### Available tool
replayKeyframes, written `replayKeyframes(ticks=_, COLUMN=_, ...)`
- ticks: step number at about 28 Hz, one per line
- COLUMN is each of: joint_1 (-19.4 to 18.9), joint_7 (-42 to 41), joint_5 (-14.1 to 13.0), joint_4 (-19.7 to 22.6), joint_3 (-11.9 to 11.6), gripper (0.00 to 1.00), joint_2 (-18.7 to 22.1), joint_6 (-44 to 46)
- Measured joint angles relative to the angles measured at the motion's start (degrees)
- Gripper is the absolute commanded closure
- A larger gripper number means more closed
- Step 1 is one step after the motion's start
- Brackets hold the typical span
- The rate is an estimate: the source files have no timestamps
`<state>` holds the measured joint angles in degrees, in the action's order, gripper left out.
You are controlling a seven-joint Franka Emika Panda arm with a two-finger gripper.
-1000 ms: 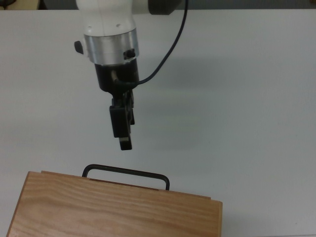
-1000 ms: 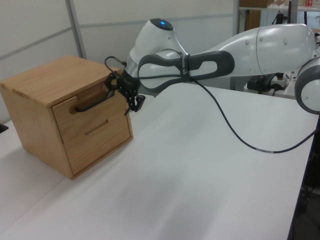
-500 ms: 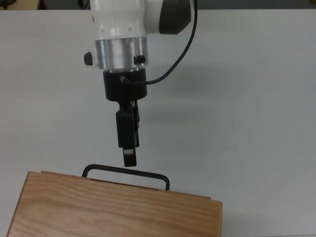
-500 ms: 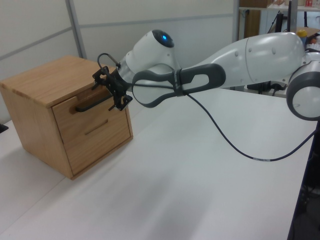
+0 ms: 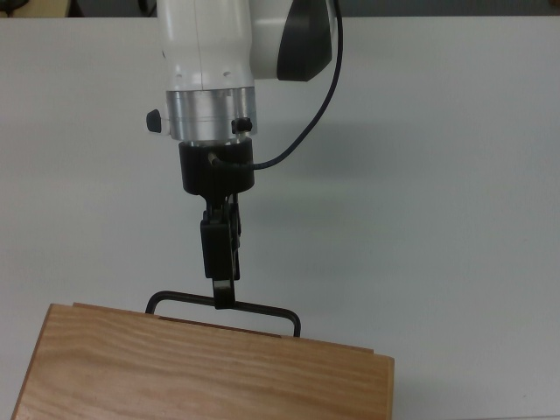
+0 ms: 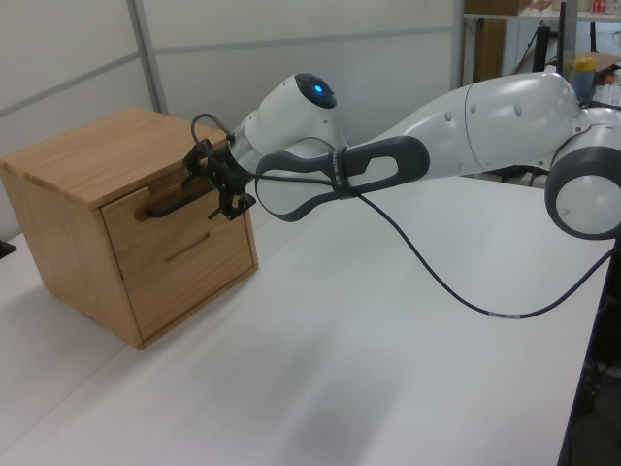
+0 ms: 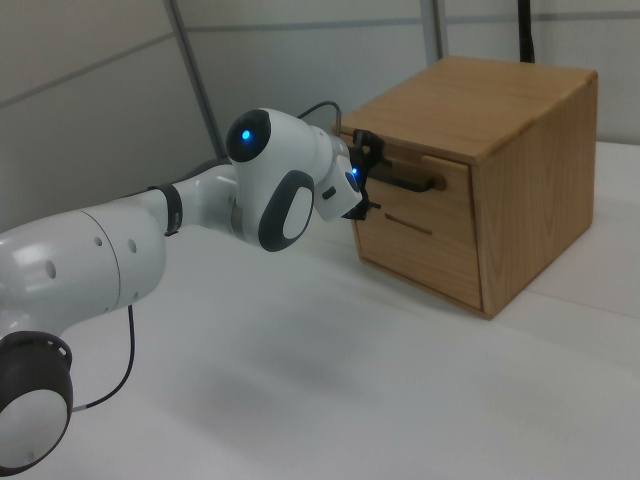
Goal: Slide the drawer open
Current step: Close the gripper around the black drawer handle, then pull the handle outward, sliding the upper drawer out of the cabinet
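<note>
The gripper (image 5: 225, 297) reaches slanting downward toward the wooden cabinet (image 6: 87, 155) on the white table (image 5: 437, 175); in the top view its tip overlaps the black bar handle (image 5: 262, 308) near the middle of the bar; whether the fingers are apart or pressed onto the bar cannot be told, since one hides the other; the drawer (image 6: 170, 209) is the upper one in the cabinet's front, its panel just proud of the face; a second drawer (image 6: 189, 267) sits below it, flush; a black cable (image 5: 302, 131) trails from the wrist.

White flat tabletop (image 6: 388, 369); pale grey wall panels (image 6: 87, 58) behind; cluttered shelving (image 6: 514, 19), contents possibly boxes, stood at far right.
</note>
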<state>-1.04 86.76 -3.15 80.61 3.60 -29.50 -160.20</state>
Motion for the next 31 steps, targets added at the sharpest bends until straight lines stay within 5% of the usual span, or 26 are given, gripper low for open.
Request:
replayKeyframes(ticks=6, joint_1=0.0, joint_7=0.0, joint_5=0.81, joint_4=-0.03, joint_3=-0.17, gripper=1.0, joint_2=-0.28, joint_6=-0.11)
replayKeyframes(ticks=31, joint_1=-0.01, joint_7=0.63, joint_5=0.85, joint_4=-0.17, joint_3=-0.51, gripper=1.0, joint_2=-1.13, joint_6=-4.76)
